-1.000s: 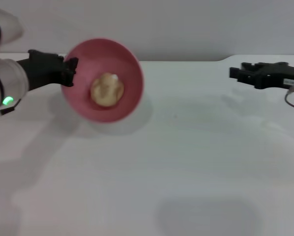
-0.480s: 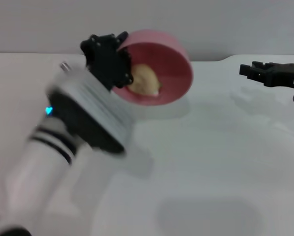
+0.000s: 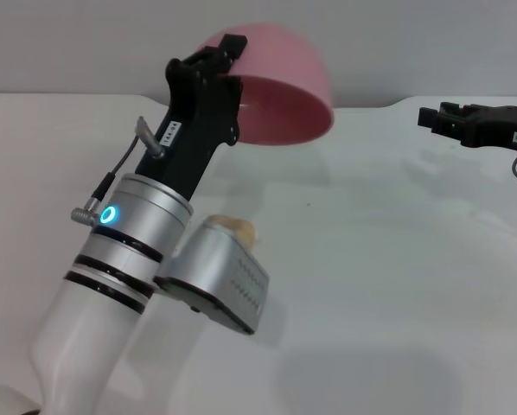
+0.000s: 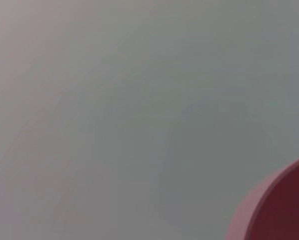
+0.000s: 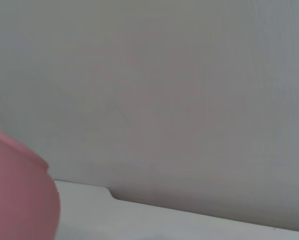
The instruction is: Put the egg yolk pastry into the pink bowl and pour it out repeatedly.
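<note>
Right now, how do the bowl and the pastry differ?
The pink bowl is held aloft, tipped mouth-down, clamped at its rim by the left gripper; the beige pastry lies on the table, half hidden behind the arm. The bowl is glossy and far bigger; the pastry small and matte. Both are rounded.

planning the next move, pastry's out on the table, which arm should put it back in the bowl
Probably the right. The left gripper is shut on the pink bowl, held upturned above the table. The right gripper hangs free at the far right, though the pastry lies beside the left arm.
</note>
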